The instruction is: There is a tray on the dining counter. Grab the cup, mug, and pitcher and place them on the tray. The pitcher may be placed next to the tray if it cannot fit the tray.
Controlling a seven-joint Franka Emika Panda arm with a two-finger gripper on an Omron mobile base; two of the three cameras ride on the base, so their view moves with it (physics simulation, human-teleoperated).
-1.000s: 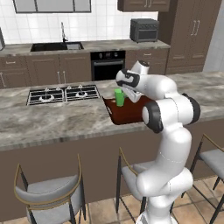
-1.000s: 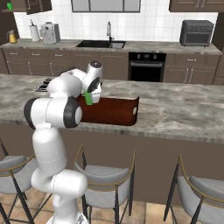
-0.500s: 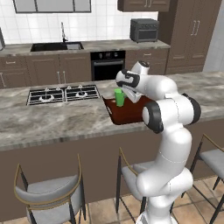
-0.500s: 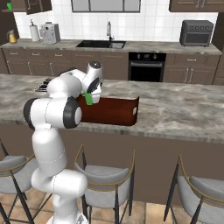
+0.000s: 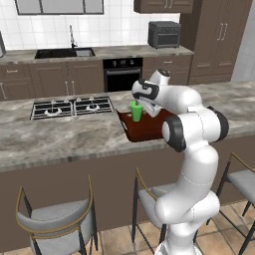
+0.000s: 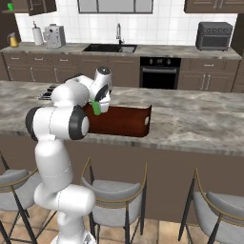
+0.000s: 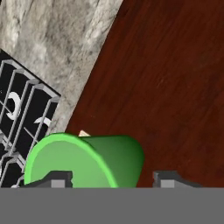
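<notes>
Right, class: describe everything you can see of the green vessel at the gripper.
The green vessel is small, plain and handleless, with a smooth, matte, plastic-like look. It tapers from a wide open rim to a narrower base. It stands upright on the tray near the hob-side end. In the hand view the gripper frames its rim, one fingertip at its edge, the other apart from it.
</notes>
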